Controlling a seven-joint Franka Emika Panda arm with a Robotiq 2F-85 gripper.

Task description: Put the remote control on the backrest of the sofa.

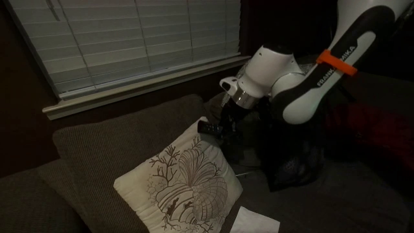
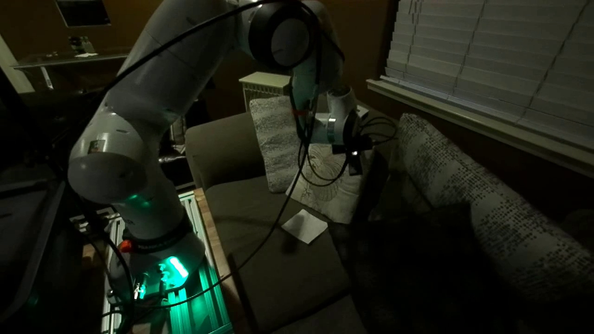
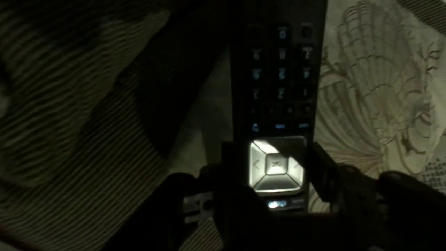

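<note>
1. Backrest of the sofa (image 1: 126, 136): my drop spot, nothing delivered yet.
2. My arm (image 1: 304, 105): "FRANK" and "MIKA" readable, letters between are covered.
3. Cream pillow (image 1: 186, 181): tilted in front of the backrest, probably something to dodge.
4. End effector (image 3: 277, 170): pinching the remote control (image 3: 277, 111) near one end, I guess so the long bit reaches out.
5. Remote: looks right by the pillow's top corner. Number keys (image 3: 281, 74) read 0–9, upside down in wrist view.

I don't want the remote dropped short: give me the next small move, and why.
Probably lift the remote control a little and ease it toward the top of the backrest, without opening the gripper. The wrist view shows the remote gripped; in an exterior view it overlaps the upper corner of the cream pillow and appears lower than the backrest's top edge.
</note>
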